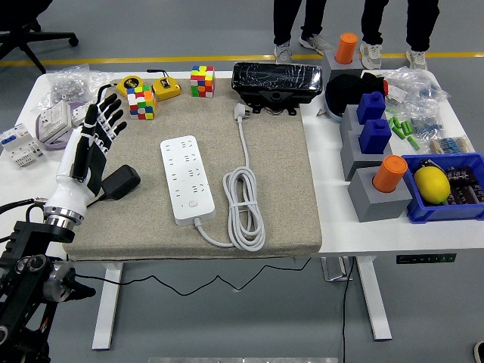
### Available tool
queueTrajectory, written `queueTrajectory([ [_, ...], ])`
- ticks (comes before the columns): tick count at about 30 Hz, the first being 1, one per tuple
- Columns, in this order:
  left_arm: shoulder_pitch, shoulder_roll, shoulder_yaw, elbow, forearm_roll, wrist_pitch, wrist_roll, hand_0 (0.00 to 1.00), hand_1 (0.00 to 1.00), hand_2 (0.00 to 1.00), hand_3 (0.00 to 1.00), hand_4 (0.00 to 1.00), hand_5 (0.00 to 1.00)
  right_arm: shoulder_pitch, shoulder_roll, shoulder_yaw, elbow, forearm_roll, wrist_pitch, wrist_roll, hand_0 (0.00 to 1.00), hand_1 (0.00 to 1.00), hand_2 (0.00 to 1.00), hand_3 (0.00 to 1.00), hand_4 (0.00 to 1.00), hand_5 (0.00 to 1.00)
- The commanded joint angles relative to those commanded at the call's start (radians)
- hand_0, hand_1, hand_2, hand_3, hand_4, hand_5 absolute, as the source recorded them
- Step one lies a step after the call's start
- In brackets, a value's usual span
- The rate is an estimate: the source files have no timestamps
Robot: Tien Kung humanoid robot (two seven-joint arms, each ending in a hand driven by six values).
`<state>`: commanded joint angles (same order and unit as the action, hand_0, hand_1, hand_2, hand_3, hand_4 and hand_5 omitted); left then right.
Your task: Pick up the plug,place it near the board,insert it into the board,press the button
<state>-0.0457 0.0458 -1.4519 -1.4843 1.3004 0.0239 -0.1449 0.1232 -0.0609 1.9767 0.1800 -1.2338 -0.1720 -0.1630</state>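
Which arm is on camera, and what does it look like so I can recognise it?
Only the left arm: black metal links with round silver-ringed joints low down, a white forearm shell above a silver wrist ring, and a left hand with a white back and black fingers. A thin black cable runs beside it.

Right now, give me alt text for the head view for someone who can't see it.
The robot's left hand, fingers spread and empty, hovers over the beige mat's left edge just beyond a black plug. A white power strip lies mid-mat with its coiled cord beside it.
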Motion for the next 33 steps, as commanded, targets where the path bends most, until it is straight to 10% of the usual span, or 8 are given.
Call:
queueTrajectory([
  [23,-0.005,-0.007,-0.02,-0.004,0.103,0.03,0.059,0.777,0.826,0.809,0.835,0.998,0.802,0.029,0.002,0.001,0.0,-0.018,0.007,0.014,0.878,0.85,0.829,0.835,0.998,0.998],
  [24,-0.005,-0.007,-0.021,-0.004,0.108,0.03,0.062,0.723,0.763,0.744,0.741,0.91,0.565,0.03,0.001,0.0,0.0,-0.015,0.006,0.014,0.856,0.83,0.81,0.815,0.998,0.998],
  [29,-0.012,-0.006,-0.024,-0.003,0.155,0.044,0.086,0.723,0.763,0.744,0.741,0.91,0.565,0.029,0.001,0.006,0.0,-0.005,0.003,0.019,0.856,0.83,0.81,0.815,0.998,0.998],
  [30,-0.013,-0.006,-0.022,-0.005,0.173,0.049,0.091,0.63,0.601,0.555,0.535,0.814,0.039,0.028,0.002,0.005,0.0,-0.001,0.004,0.019,0.848,0.82,0.806,0.807,0.998,0.998],
  [33,-0.016,-0.006,-0.018,-0.008,0.228,0.054,0.103,0.63,0.601,0.555,0.535,0.814,0.039,0.026,0.003,0.01,0.0,0.001,0.005,0.019,0.848,0.82,0.806,0.807,0.998,0.998],
])
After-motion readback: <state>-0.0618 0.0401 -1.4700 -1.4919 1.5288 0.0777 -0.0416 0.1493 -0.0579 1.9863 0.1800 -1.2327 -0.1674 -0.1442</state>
